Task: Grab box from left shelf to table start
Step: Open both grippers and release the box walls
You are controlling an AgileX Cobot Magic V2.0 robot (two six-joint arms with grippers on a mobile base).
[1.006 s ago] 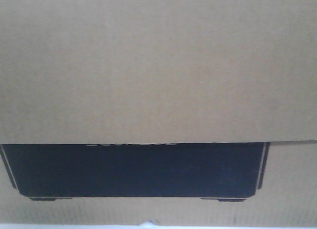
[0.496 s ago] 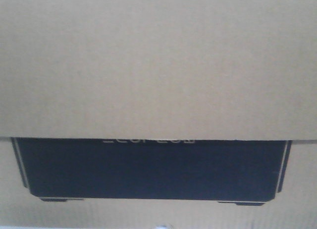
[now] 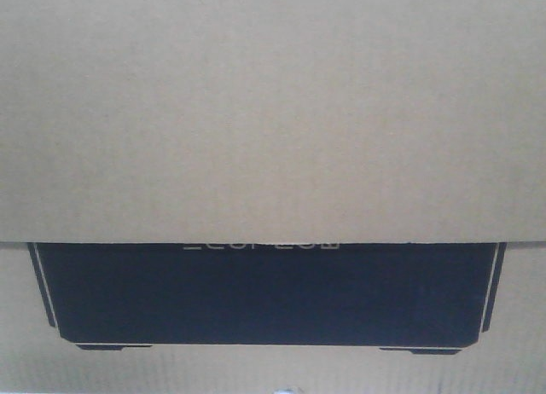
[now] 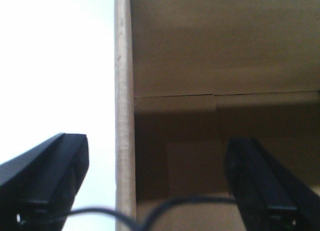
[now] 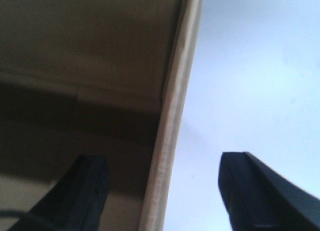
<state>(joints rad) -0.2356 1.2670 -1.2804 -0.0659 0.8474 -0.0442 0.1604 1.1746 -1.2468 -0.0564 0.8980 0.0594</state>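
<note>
Brown corrugated cardboard filled my front view: the box (image 3: pixel 273 112) was very close, its black panel (image 3: pixel 264 292) low on the face. My left claw (image 4: pixel 155 186) stood open astride the box's left wall (image 4: pixel 125 141), one finger outside and one inside. My right claw (image 5: pixel 162 191) stood open in the same way astride the right wall (image 5: pixel 172 116). I judged this was the grasping step. Next, both claws had to close on the walls evenly, then lift together toward the tabletop, which I could not identify with certainty.
</note>
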